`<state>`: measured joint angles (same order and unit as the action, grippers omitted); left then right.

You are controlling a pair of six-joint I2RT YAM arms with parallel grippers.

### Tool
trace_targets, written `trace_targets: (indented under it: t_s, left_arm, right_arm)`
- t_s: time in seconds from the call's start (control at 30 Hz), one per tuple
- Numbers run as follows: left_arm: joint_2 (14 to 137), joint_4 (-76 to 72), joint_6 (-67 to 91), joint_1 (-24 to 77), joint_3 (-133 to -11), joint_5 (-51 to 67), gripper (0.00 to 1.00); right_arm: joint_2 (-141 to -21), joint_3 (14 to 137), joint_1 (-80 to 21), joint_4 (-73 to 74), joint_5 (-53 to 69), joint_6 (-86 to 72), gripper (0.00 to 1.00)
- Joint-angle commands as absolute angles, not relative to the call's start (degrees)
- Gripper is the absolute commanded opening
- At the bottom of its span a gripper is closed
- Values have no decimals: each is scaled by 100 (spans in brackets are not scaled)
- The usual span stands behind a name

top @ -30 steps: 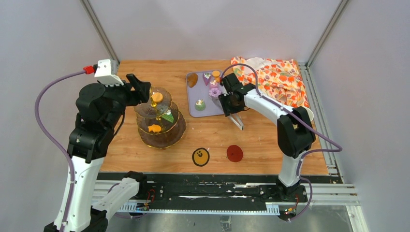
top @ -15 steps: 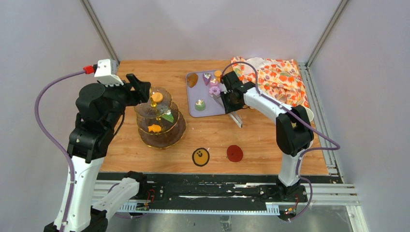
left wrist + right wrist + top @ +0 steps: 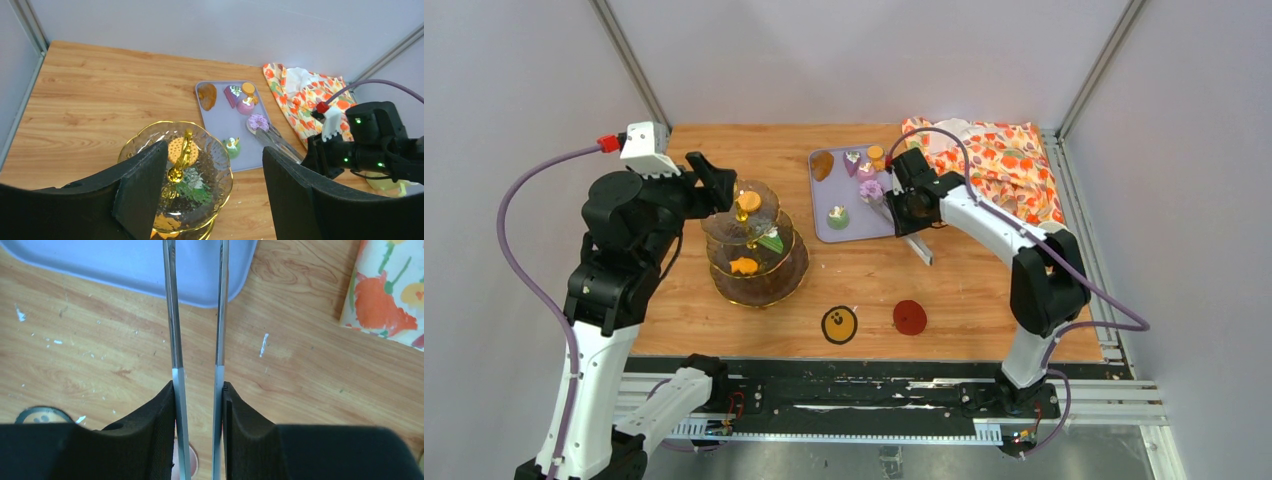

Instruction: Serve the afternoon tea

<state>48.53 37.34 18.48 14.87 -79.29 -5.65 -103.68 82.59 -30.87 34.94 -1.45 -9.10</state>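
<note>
From above, the left gripper (image 3: 712, 178) hangs just beside the top tier of the glass stand (image 3: 789, 275), which stands on the left part of the table (image 3: 724, 140). Its jaws are spread wide and hold nothing. The left wrist view looks down between them and shows what the overhead view only hints at. An orange biscuit (image 3: 175, 147) lies by the gold handle (image 3: 182, 155) on the top tier, and a green cake (image 3: 192, 187) sits a tier lower.

The right gripper (image 3: 904, 205) is at the near right corner of the lilac tray (image 3: 824, 195). Its wrist view shows its fingers (image 3: 155, 440) clamped on the two arms of the metal tongs (image 3: 172, 315), which are pressed near each other but not touching. That view cuts off the tips. The left wrist view shows them flanking the purple donut (image 3: 258, 121) on the tray, though I cannot tell whether they touch it. More pastries (image 3: 852, 160) lie at the tray's far end.

A patterned cloth (image 3: 1004, 165) lies to the right. A yellow disc (image 3: 839, 323) and a red disc (image 3: 910, 317) lie near the front edge. The yellow one has a dark drawing on it.
</note>
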Motion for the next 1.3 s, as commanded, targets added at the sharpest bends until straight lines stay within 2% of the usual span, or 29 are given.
trace_targets:
  t_s: [0.0, 0.37, 0.6, 0.9, 1.27]
  left_arm:
    - [4867, 3625, 1817, 1521, -8035, -551, 74]
    - [4863, 3591, 1832, 1520, -8001, -603, 74]
    - [4811, 3625, 1826, 1520, -8016, -712, 74]
    - [4630, 3719, 1894, 1521, -8012, -1015, 74]
    - [4520, 3828, 1845, 1521, -8044, -1162, 74]
  right_arm:
    - [-9646, 8075, -3023, 3679, -82, -688, 1]
    - [-8206, 8119, -3158, 4310, 430, -240, 0]
    - [-7576, 8542, -3640, 4369, 1041, 17, 0]
    - [-7943, 9686, -4835, 4627, 1226, 321, 1]
    - [-8694, 10371, -5362, 4848, 1458, 460, 0]
